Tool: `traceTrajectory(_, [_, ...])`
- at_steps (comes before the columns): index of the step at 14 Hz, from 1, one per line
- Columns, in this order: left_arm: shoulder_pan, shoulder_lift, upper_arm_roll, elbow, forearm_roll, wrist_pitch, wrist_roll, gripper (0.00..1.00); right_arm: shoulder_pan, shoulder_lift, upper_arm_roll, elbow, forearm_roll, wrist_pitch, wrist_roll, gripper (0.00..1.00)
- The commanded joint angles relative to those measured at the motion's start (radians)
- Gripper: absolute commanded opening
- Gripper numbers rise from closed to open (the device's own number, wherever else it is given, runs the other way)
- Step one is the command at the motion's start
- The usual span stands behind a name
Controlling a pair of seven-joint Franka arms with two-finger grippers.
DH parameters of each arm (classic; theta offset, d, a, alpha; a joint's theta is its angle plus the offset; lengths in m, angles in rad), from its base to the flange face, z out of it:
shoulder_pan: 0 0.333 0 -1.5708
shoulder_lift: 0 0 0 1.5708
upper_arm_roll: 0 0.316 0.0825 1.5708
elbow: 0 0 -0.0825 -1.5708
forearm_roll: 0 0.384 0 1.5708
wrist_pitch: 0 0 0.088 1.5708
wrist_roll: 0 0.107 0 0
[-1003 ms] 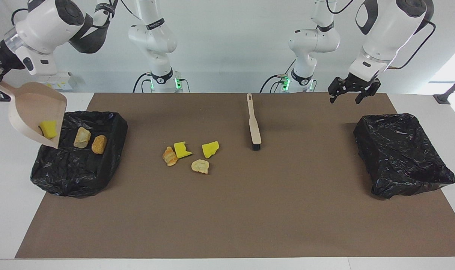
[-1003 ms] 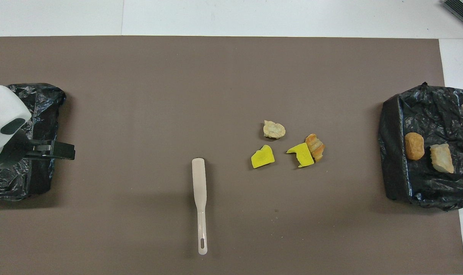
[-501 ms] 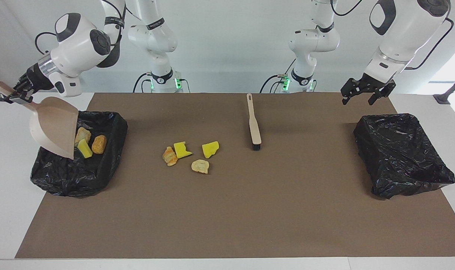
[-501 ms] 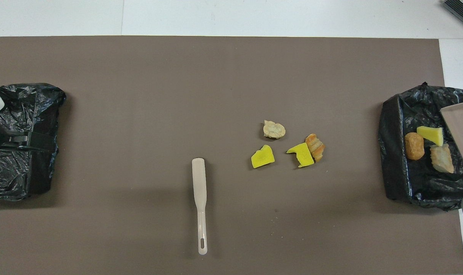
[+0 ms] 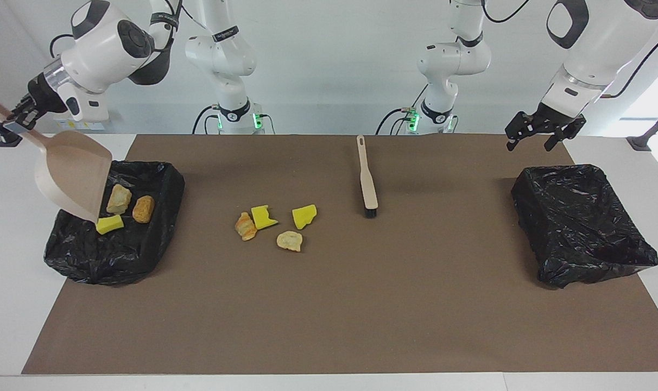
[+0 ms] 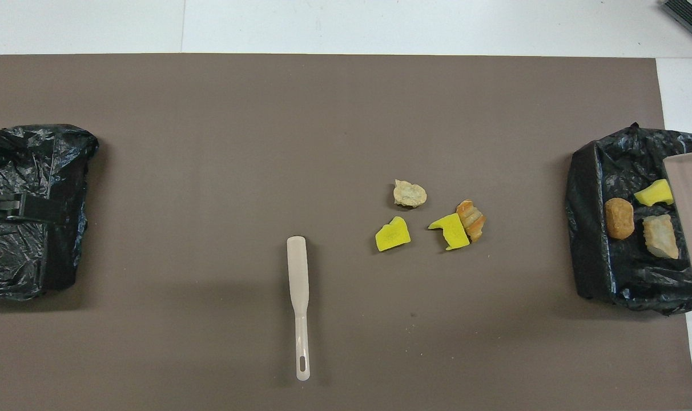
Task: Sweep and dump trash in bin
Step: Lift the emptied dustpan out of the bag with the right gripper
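Now | right claw (image 5: 15,117) gripping dustpan (image 5: 71,174) handle, tilting over bin (image 5: 144,247) holding three trash scraps (image 5: 110,224) | left claw (image 5: 541,133) released, hovering over counter (image 5: 361,304).

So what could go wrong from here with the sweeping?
The right gripper holds the dustpan by its handle end, tilted over the bin; swinging back, the pan could snag the liner. Four scraps lie loosely apart on the mat and may scatter when swept. The brush lies unheld; the open left gripper must regrasp its thin handle.
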Motion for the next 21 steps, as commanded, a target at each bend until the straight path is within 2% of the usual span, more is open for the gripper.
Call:
traceTrajectory(1, [0.021,-0.002,-0.024,0.025,-0.002,-0.004,-0.001,1.0,-0.015,-0.001,0.004,0.031,0.147,-0.007,-0.033,0.0])
traceTrajectory(4, [0.116,-0.017,-0.138,0.018,-0.012,-0.016,-0.052,1.0,-0.027,0.009,-0.003,0.032,0.383,-0.013,-0.033,0.0])
traceTrajectory(8, [0.107,-0.014,-0.134,0.016,-0.012,-0.004,-0.053,1.0,-0.032,0.007,-0.001,0.032,0.589,-0.102,-0.01,0.0])
traceTrajectory(11, [0.096,-0.016,-0.129,0.014,-0.012,-0.018,-0.056,1.0,-0.018,0.006,0.001,0.034,0.637,-0.151,0.064,0.0])
traceTrajectory(13, [0.072,-0.022,-0.102,0.028,-0.012,-0.024,-0.056,1.0,-0.012,0.009,0.004,0.031,0.747,-0.194,0.112,0.0])
traceTrajectory(16, [0.006,-0.022,-0.039,0.079,-0.012,-0.065,-0.056,1.0,0.072,0.022,0.004,0.025,0.852,-0.252,0.276,0.0])
traceTrajectory(19, [0.018,-0.049,-0.054,0.077,-0.014,-0.087,-0.082,1.0,0.205,0.038,0.005,0.025,0.902,-0.281,0.554,0.0])
traceTrajectory(21, [0.021,-0.056,-0.06,0.071,-0.014,-0.087,-0.101,1.0,0.256,0.061,0.005,0.031,0.962,-0.272,0.697,0.0])
